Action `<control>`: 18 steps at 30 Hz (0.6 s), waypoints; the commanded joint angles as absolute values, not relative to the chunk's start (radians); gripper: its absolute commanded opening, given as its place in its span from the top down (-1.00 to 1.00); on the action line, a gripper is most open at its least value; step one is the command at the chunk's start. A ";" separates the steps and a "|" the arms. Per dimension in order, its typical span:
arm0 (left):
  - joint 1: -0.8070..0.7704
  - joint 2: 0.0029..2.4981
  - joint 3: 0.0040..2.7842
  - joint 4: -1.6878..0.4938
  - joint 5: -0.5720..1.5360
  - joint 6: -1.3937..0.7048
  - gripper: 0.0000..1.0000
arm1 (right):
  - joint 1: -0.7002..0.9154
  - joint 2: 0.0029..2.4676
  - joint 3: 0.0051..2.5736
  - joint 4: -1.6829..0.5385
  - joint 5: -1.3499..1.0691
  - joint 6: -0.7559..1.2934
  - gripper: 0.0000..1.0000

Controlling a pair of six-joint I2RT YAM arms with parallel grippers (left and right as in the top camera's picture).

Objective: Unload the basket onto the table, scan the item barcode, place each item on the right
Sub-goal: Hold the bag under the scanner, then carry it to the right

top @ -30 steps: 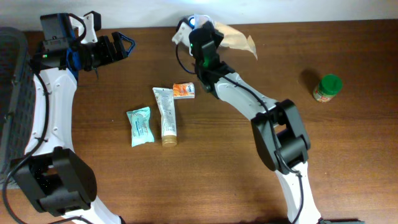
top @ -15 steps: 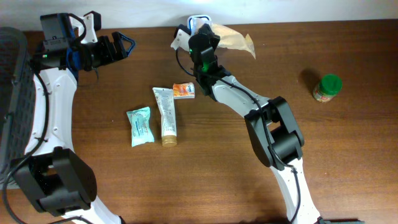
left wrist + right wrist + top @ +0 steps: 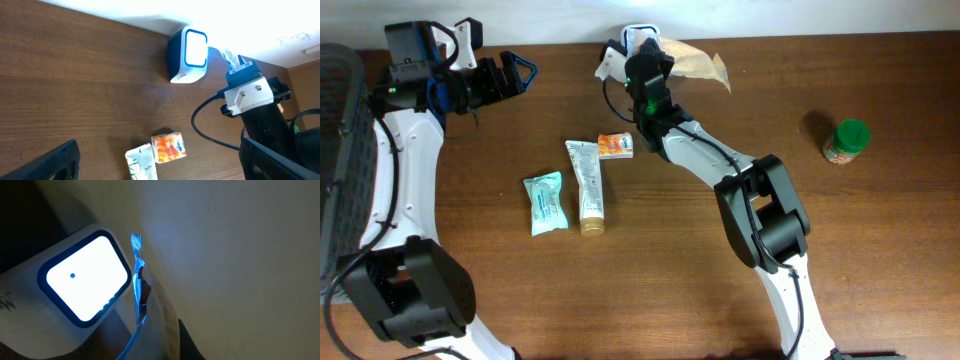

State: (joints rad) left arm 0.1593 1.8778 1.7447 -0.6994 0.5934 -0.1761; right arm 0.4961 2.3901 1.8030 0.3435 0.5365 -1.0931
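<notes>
Dark wood-grain table [image 3: 880, 230]: your left gripper [image 3: 520, 73] hangs released near the far-left corner. At the far edge, beside the rounded scanner [image 3: 189, 55], your right gripper [image 3: 650, 45] clenches a crinkly tan packet [image 3: 702, 66]; only its wrist view shows the packet's crimped edge lit blue.

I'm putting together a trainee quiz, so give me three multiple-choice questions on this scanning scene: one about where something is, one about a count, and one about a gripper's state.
1. Where does the green-lidded jar stand in the overhead view?
A) far left
B) far right, alone
C) centre

2. How many items lie grouped between the two arms?
A) one
B) three
C) five

3. The left gripper is:
A) open and empty
B) shut and empty
C) shut on a cup

Answers:
1. B, it stands apart from everything else.
2. B, the teal pouch, tube and orange packet.
3. A, its fingers stand wide with nothing between them.
</notes>
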 commanded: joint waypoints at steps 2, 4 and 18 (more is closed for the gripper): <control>0.162 1.885 1.739 -0.699 0.594 -0.167 -0.98 | 0.492 2.220 1.827 0.254 0.553 -0.968 0.91; 0.162 1.885 1.739 -0.699 0.594 -0.166 -0.99 | 0.490 2.137 1.827 0.175 0.550 -0.893 0.92; 0.162 1.885 1.739 -0.699 0.594 -0.166 -0.99 | 0.414 1.621 1.827 -0.759 0.030 -0.026 0.91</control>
